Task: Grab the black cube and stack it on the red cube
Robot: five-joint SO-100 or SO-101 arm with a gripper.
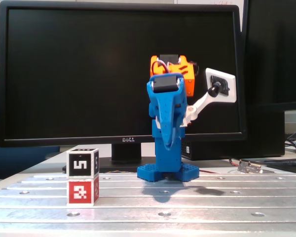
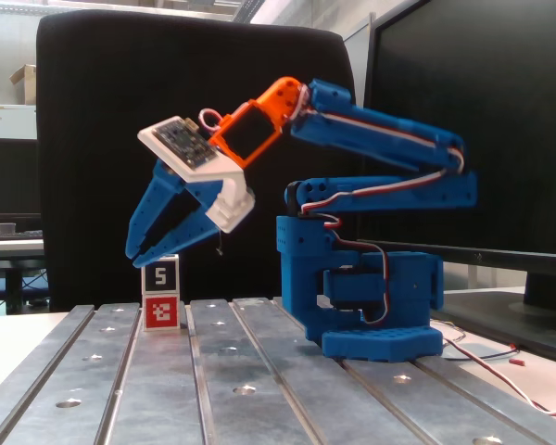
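Observation:
The black cube (image 1: 82, 163) with a white "5" sits stacked squarely on the red cube (image 1: 82, 191) at the left of the metal table. The stack also shows in the other fixed view, black cube (image 2: 160, 274) over red cube (image 2: 160, 312). My blue gripper (image 2: 144, 256) is closed and empty, with its jaws together and pointing down and forward. In the front fixed view the gripper (image 1: 167, 140) hangs at the centre in front of the arm's base, well to the right of the stack and touching neither cube.
The arm's blue base (image 1: 167, 173) stands mid-table on the slotted aluminium plate (image 1: 187, 202). A large black monitor (image 1: 89, 74) stands behind it. A small connector and cables (image 1: 250, 167) lie at the right rear.

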